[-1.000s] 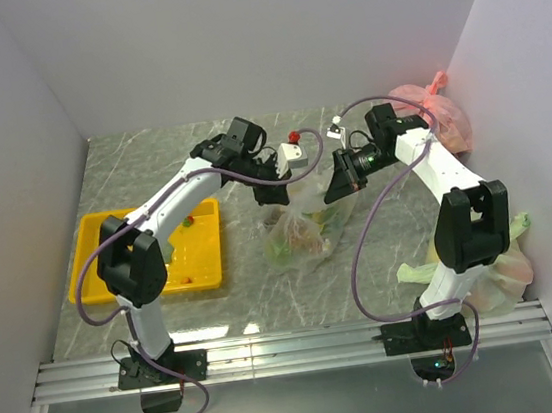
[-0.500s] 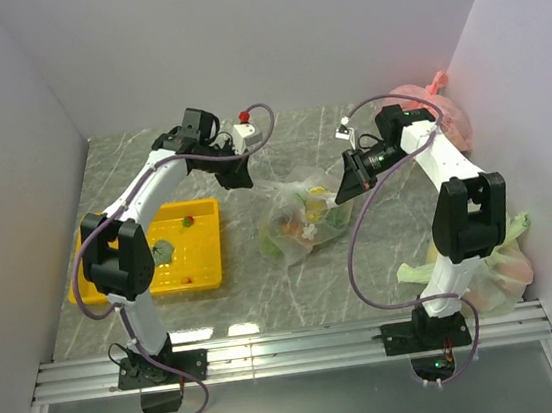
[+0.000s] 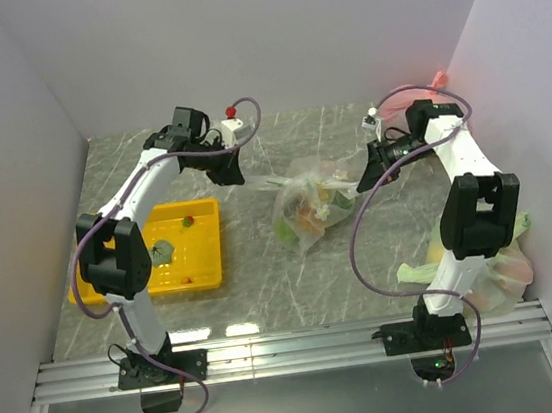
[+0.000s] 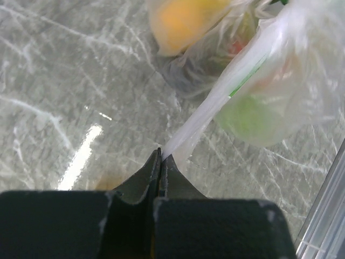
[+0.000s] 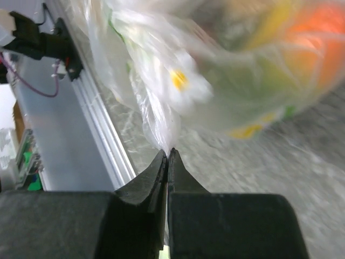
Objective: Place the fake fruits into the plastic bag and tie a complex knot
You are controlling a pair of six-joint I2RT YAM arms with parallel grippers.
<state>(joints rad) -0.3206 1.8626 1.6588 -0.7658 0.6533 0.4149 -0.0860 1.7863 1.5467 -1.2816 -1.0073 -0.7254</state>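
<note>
The plastic bag (image 3: pixel 308 203) lies mid-table with fake fruits inside: an orange-yellow one (image 4: pixel 182 17), a green one (image 4: pixel 249 112) and an orange one (image 5: pixel 318 32). One long handle end (image 3: pixel 268 180) runs taut to the left into my left gripper (image 3: pixel 242 176), which is shut on the film (image 4: pixel 161 153). My right gripper (image 3: pixel 364 179) is shut on the other handle end (image 5: pixel 161 127) on the bag's right side. In the right wrist view its jaws (image 5: pixel 168 152) pinch twisted film. The bag hangs stretched between the two grippers.
A yellow tray (image 3: pixel 108 232) sits at the left with a small red berry (image 3: pixel 187 220) and a green piece (image 3: pixel 164 250) in it. A pink knotted bag (image 3: pixel 406 100) lies behind the right arm. Pale green bags (image 3: pixel 501 275) lie at the right edge.
Both arms have drawn apart, the left gripper going left and back, the right gripper right and back. The handle ends are pulled taut and the bag has shifted slightly right.
</note>
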